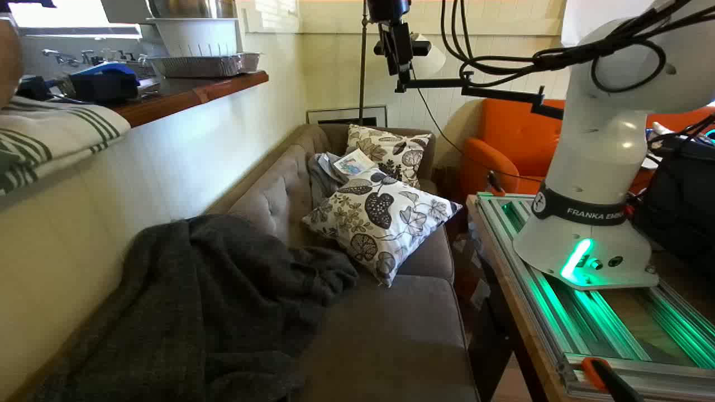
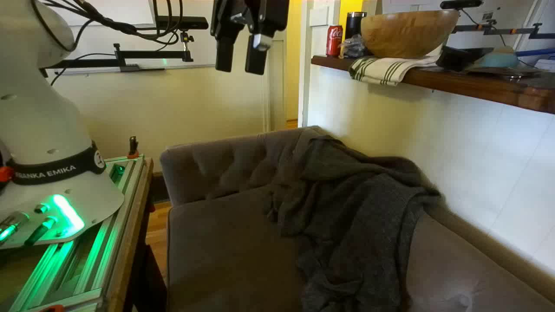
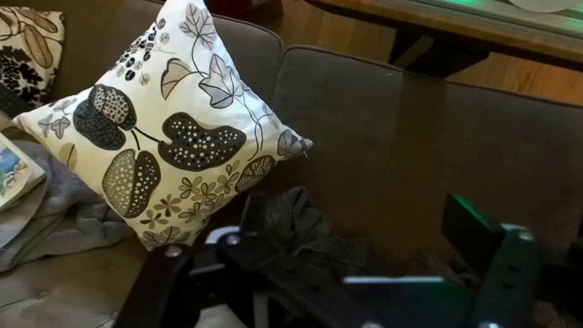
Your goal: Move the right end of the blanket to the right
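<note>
The blanket is a large dark grey rumpled throw. In both exterior views the blanket [image 1: 218, 301] [image 2: 360, 212] is draped over the sofa's backrest and down onto the seat, bunched in folds. In the wrist view a bunched end of the blanket [image 3: 298, 223] lies just beyond the left finger, near a patterned pillow. My gripper [image 2: 239, 65] hangs in the air above the sofa, well above the blanket. Its two fingers are spread apart with nothing between them. In the wrist view the gripper [image 3: 357, 216] also shows open, and its body hides part of the blanket.
The grey-brown sofa [image 1: 396, 335] holds patterned pillows [image 1: 385, 218], a booklet [image 1: 354, 162] and a light grey cloth [image 3: 86, 223]. The robot's table [image 2: 125, 242] stands along the seat's front. A wooden ledge [image 2: 468, 86] with a bowl [image 2: 407, 34] and striped cloth [image 2: 386, 69] juts from the wall.
</note>
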You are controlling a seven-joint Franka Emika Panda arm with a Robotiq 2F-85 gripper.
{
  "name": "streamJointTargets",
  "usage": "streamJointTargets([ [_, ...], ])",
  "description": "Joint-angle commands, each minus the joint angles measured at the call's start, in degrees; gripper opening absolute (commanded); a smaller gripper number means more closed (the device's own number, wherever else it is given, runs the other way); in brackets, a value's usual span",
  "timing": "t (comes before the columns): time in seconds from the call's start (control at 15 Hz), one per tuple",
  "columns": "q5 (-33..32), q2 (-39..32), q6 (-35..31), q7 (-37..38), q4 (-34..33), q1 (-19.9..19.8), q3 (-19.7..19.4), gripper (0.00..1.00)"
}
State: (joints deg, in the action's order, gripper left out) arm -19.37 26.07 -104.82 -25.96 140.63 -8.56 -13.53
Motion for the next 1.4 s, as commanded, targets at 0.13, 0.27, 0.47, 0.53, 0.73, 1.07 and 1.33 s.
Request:
streamJointTargets([
  [0.13, -0.01, 0.01, 0.20, 0.04, -0.13, 0.17, -0.11, 1.00],
  [0.27, -0.01, 0.01, 0.20, 0.04, -0.13, 0.17, -0.11, 1.00],
  [0.47, 1.61, -7.01, -6.29, -2.33, -3.00, 2.81, -0.24, 1.00],
  [0.53, 2.93, -9.69, -9.36, -3.47, -4.09, 3.63, -0.78, 1.00],
  [0.73, 6.91, -20.11, -16.72, -16.31, -8.75, 5.24, -2.83, 1.00],
  [1.07, 14.96, -35.13, -23.00, -37.14, -16.34, 2.64, -2.83, 1.00],
  [1.33, 22.73, -46.56, -24.39, -54.10, -22.80, -7.89, 4.87, 1.00],
])
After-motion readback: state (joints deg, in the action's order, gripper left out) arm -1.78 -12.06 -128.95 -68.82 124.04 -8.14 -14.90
